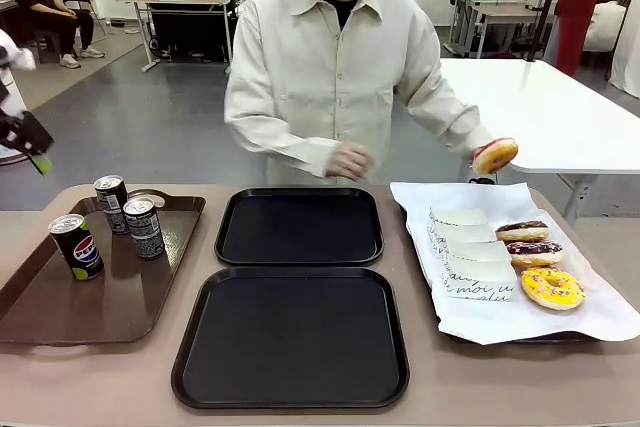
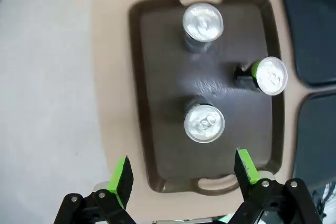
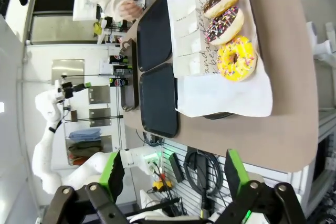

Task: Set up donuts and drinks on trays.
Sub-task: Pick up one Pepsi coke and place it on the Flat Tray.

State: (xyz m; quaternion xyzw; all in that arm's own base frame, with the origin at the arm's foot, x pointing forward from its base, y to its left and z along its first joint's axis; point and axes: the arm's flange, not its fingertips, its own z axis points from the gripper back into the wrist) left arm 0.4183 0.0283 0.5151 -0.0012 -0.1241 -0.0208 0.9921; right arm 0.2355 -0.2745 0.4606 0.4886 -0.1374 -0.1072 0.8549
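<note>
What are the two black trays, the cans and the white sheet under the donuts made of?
Black trays: probably plastic with a matte finish; they have smooth rounded rims and only a dull shine.
Cans: metal, likely aluminium; their tops gleam silver.
White sheet: looks like paper; it is thin and creased, with a wavy edge.

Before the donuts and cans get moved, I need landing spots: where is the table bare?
The far tray and near tray are fully bare. The brown tray is free in front of the cans. The paper-lined tray is crowded with boxes and donuts; only its near edge is open.
</note>
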